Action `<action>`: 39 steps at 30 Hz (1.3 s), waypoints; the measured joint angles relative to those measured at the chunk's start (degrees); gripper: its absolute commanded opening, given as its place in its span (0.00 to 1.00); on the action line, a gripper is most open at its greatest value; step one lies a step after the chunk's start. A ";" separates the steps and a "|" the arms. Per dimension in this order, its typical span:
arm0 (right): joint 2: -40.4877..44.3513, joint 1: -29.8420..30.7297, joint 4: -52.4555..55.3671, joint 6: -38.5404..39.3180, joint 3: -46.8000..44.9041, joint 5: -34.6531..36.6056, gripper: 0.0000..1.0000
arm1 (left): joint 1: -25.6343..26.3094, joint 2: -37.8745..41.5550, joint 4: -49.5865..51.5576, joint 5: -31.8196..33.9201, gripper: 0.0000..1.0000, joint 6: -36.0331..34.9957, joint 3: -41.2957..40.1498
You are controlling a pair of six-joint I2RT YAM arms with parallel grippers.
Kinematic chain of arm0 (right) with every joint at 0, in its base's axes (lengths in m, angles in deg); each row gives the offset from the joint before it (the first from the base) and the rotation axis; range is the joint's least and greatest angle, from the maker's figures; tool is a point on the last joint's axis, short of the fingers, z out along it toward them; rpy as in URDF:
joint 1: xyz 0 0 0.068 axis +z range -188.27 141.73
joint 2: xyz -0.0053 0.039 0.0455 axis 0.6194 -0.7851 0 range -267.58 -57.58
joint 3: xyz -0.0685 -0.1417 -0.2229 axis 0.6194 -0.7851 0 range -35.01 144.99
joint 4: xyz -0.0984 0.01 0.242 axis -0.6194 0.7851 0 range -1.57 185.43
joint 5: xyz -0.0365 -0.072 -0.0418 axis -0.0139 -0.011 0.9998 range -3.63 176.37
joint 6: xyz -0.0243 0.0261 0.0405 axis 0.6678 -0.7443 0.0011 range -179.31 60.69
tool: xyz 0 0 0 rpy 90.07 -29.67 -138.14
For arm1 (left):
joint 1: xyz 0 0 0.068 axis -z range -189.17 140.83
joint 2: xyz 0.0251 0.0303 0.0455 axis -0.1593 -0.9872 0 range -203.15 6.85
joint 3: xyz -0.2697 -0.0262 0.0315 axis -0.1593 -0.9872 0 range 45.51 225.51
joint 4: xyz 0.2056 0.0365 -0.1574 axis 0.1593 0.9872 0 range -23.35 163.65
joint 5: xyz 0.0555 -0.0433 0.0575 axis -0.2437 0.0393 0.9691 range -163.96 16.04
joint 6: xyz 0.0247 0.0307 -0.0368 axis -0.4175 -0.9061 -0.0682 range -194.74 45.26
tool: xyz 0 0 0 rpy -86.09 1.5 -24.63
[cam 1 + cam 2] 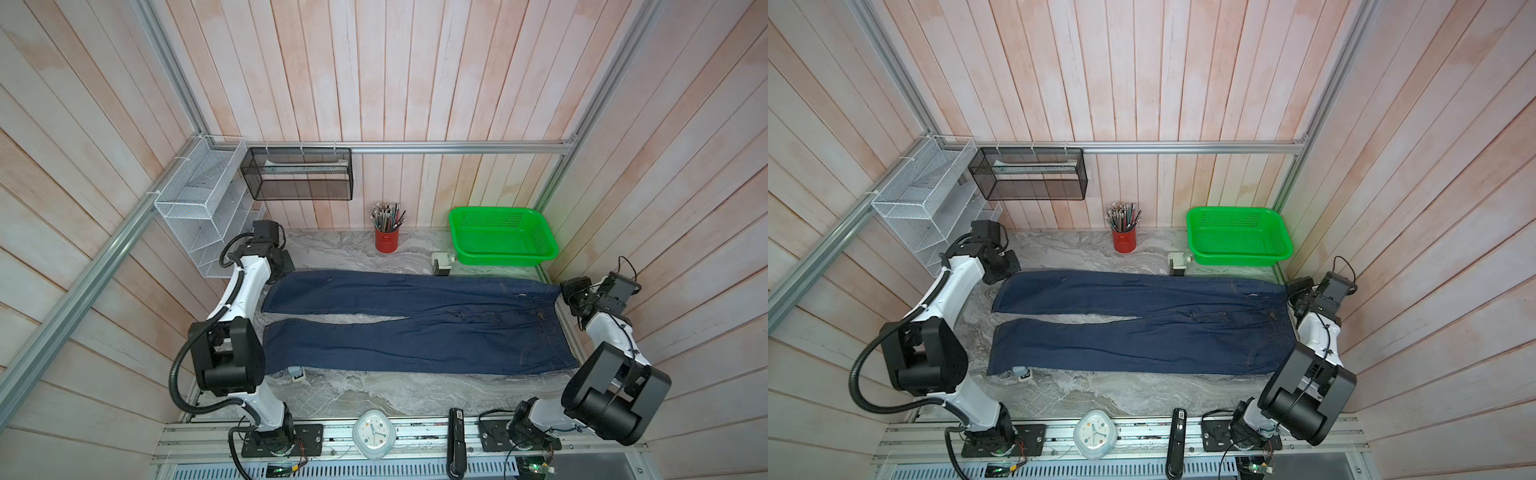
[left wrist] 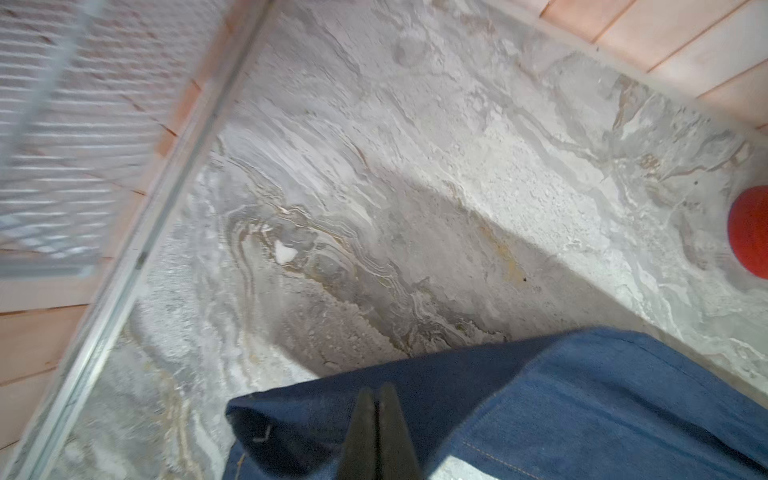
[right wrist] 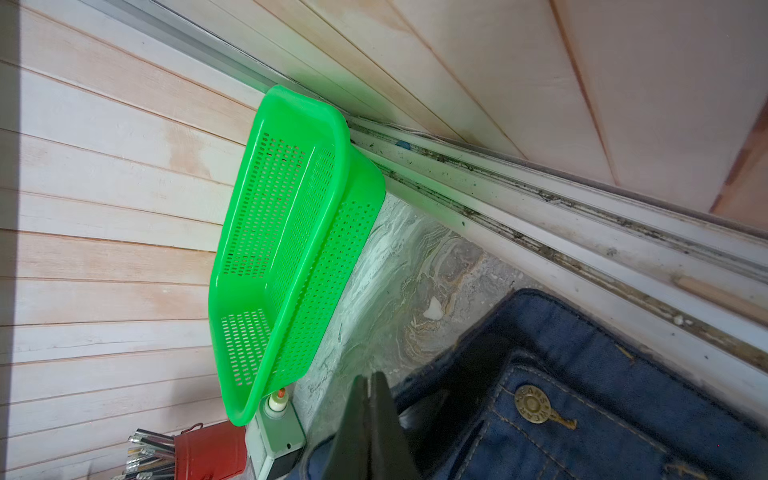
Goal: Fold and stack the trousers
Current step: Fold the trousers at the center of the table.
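Navy denim jeans (image 1: pixel 415 345) lie flat across the marble table (image 1: pixel 374 395), waistband at its right edge. The left claw (image 2: pixel 378 390) is closed over a hem corner, and the right claw (image 3: pixel 369 377) is closed by the waistband.

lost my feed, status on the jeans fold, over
Left gripper shut at far leg hem, right gripper shut at waistband corner. Jeans flat, unfolded. Small box partly under near hem.

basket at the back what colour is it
The basket is bright green, clearest in the right wrist view.
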 measured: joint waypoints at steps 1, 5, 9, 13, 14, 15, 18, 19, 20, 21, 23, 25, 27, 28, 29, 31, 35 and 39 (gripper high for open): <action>0.46 -0.02 0.00 0.00 -0.42 0.22 0.00 | -0.63 2.56 -0.42 0.70 0.00 0.02 -1.25; 4.55 -0.17 0.46 -0.70 -3.50 1.95 0.00 | -4.35 11.15 -2.27 2.60 0.00 0.20 -6.01; 9.38 -0.87 0.92 -2.01 -6.38 4.07 0.00 | -6.58 15.52 -2.91 4.33 0.00 0.31 -9.92; 13.40 -2.10 1.31 -3.82 -9.33 5.33 0.00 | -7.15 16.57 -4.00 4.55 0.00 0.85 -14.56; 14.16 -2.36 1.57 -4.28 -10.01 5.66 0.00 | -7.34 16.61 -4.28 4.50 0.00 1.07 -15.56; 14.99 -2.67 1.97 -4.94 -10.80 6.03 0.00 | -7.65 16.70 -4.50 4.48 0.00 1.36 -16.76; 16.90 -3.41 2.64 -6.64 -12.83 7.02 0.00 | -8.98 17.14 -5.16 4.20 0.00 2.03 -19.45; 17.42 -3.65 2.91 -7.34 -13.49 7.19 0.00 | -9.57 17.49 -5.35 4.04 0.00 2.40 -20.09; 17.81 -3.87 2.95 -7.93 -14.05 7.32 0.00 | -9.97 17.84 -5.46 3.98 0.00 2.62 -20.46; 18.12 -4.17 3.26 -8.52 -14.53 7.32 0.00 | -10.51 18.38 -5.70 3.76 0.00 2.82 -20.79; 18.27 -5.05 3.50 -9.84 -14.95 7.26 0.00 | -11.47 19.41 -6.05 3.23 0.00 3.17 -20.87; 18.25 -6.49 3.34 -11.30 -14.95 6.75 0.00 | -12.39 20.55 -6.86 2.49 0.00 3.58 -20.87; 18.05 -8.02 3.34 -12.35 -14.60 5.75 0.00 | -13.14 21.62 -7.45 1.97 0.00 4.00 -20.87; 17.70 -8.92 3.34 -12.90 -14.14 4.96 0.00 | -13.44 22.12 -7.69 1.62 0.00 4.13 -20.87; 17.38 -9.62 3.52 -13.44 -13.53 4.31 0.00 | -13.68 22.56 -7.89 1.31 0.00 4.31 -20.87; 16.87 -10.88 4.00 -14.19 -11.96 3.17 0.00 | -14.03 23.50 -8.24 0.94 0.00 4.59 -20.87; 17.11 -12.09 4.28 -15.08 -10.64 1.99 0.00 | -14.58 24.96 -8.83 0.76 0.00 5.05 -21.66; 18.01 -12.68 6.51 -15.43 -10.84 1.95 0.00 | -15.43 25.51 -8.90 0.76 0.00 5.55 -23.26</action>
